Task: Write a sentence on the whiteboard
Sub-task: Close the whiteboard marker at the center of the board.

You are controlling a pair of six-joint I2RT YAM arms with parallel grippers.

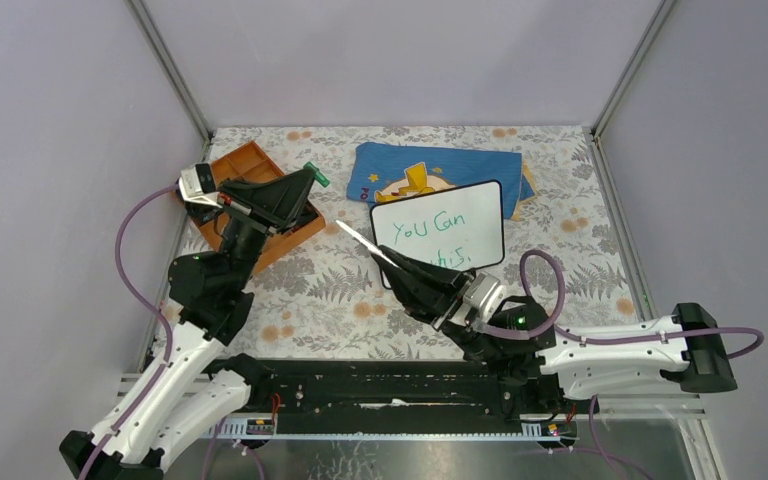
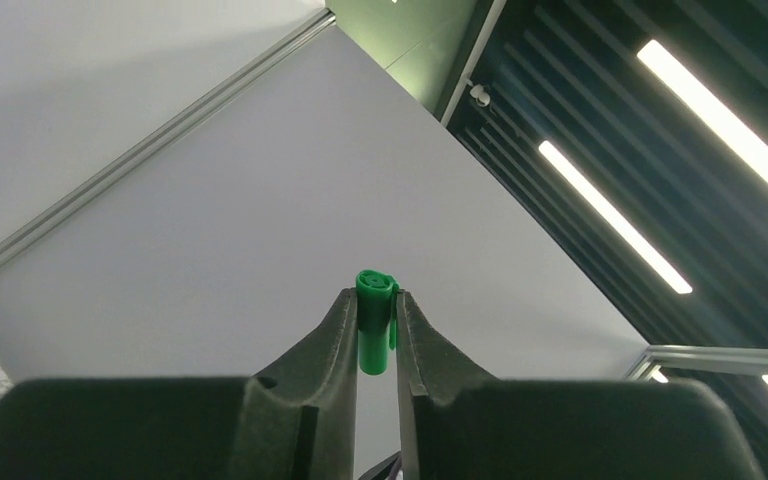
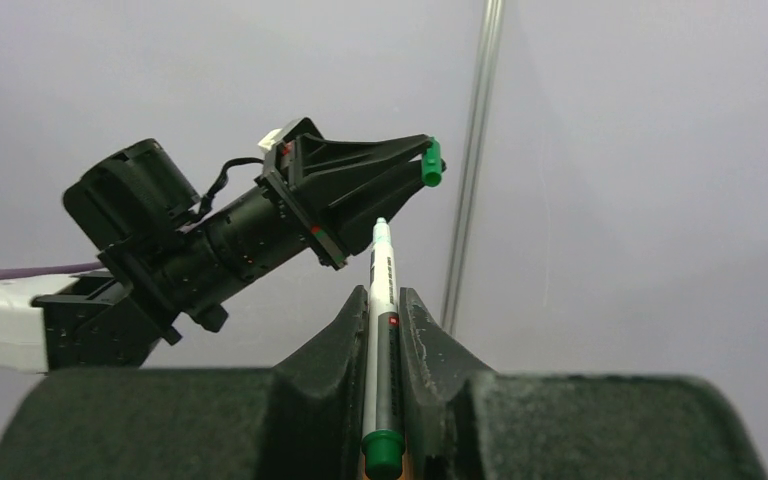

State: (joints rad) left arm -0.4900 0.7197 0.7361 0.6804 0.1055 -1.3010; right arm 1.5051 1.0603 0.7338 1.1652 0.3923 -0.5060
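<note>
**Cap in the left tool, marker in the right, writing on the board**

The left tool (image 1: 310,178) is clamped on a green cap (image 2: 375,325) over an orange tray (image 1: 250,160) at the counter's (image 1: 570,210) 10 o'clock. The right tool (image 1: 400,265) is clamped on a marker (image 1: 365,243), its tip aimed toward 10 o'clock and off the whiteboard (image 1: 485,235). The whiteboard sits just past the counter's middle toward 12 o'clock, overlapping a blue cloth (image 1: 460,162). The right tool covers its 7 o'clock corner. The sentence (image 1: 430,228) reads "You Can" in green, with the lower line partly hidden.
</note>
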